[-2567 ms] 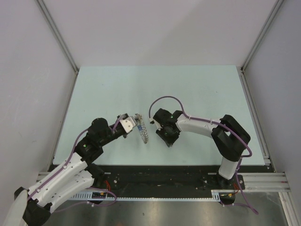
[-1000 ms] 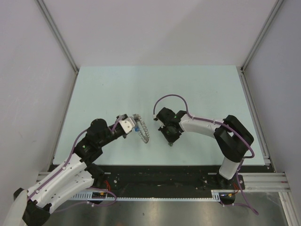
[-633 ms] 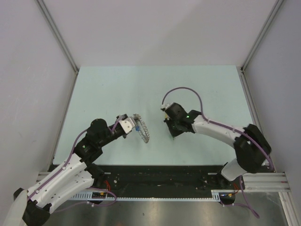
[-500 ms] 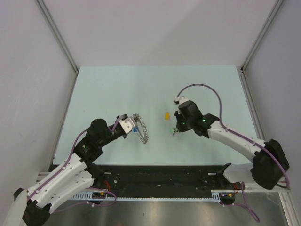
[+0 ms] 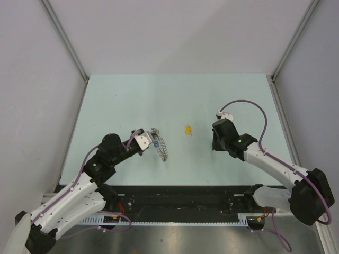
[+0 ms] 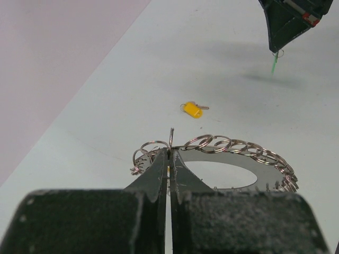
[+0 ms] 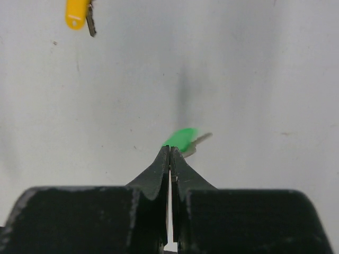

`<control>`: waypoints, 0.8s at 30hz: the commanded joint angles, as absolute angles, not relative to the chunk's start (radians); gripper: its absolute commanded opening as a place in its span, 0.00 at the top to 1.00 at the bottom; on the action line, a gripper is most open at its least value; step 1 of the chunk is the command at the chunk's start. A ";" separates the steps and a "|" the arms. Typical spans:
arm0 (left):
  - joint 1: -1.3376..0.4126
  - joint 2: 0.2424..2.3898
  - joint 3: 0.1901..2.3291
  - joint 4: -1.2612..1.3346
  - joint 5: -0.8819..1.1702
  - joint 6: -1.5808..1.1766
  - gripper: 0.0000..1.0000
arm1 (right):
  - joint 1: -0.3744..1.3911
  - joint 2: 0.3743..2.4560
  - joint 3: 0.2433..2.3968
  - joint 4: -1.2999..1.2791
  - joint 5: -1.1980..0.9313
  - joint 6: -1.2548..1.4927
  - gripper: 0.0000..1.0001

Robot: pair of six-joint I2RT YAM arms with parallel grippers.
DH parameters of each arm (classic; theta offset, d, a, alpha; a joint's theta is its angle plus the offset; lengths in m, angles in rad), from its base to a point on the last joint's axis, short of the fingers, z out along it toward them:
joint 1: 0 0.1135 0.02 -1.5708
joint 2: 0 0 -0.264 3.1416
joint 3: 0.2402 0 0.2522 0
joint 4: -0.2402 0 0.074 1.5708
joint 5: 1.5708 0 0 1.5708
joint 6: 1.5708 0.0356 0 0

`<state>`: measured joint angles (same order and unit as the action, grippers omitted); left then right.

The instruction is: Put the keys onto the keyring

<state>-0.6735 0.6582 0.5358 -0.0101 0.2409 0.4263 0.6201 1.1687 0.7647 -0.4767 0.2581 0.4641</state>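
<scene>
On the table (image 5: 116, 100), near its middle, the yellow key (image 6: 192, 109) lies alone, its shaft small and dim. The left gripper (image 6: 170, 159) is pinched together on one loop of the keyring (image 6: 238, 145), whose near arc hides behind the fingers. The right gripper (image 7: 169, 153), closed, nips the green key (image 7: 181, 138), blurred at its tips (a mere sliver from the left wrist view)

The keyring (image 6: 233, 153) is bare grey metal, its thin wire loops polished and glinting, and the left gripper (image 6: 170, 154) on it is matt black plastic with a grainy face. Beyond the keyring the yellow key (image 6: 192, 110) has a smooth glossy plastic head and a dull metal shaft, the green key (image 7: 183, 138) a smooth bright plastic head at the matt black right gripper (image 7: 169, 152). The table (image 5: 116, 100) under the keyring is pale, matt, faintly scuffed.
</scene>
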 commanded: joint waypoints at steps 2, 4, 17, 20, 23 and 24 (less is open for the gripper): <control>-0.683 0.641 0.551 0.057 0.241 0.422 1.00 | 0.661 1.229 0.749 -0.512 0.239 0.601 1.00; -0.683 0.640 0.551 0.057 0.241 0.420 1.00 | 0.695 1.255 0.747 -0.503 0.230 0.647 1.00; -0.684 0.637 0.552 0.052 0.241 0.419 1.00 | 0.811 1.459 0.753 -0.327 0.130 0.827 1.00; -0.686 0.637 0.552 0.054 0.239 0.419 1.00 | 0.811 1.468 0.773 -0.310 0.114 0.815 0.94; -0.686 0.640 0.551 0.054 0.241 0.419 1.00 | 0.810 1.460 0.805 -0.334 0.103 0.770 0.80; -0.686 0.640 0.552 0.054 0.244 0.419 1.00 | 0.810 1.454 0.813 -0.365 0.115 0.758 0.71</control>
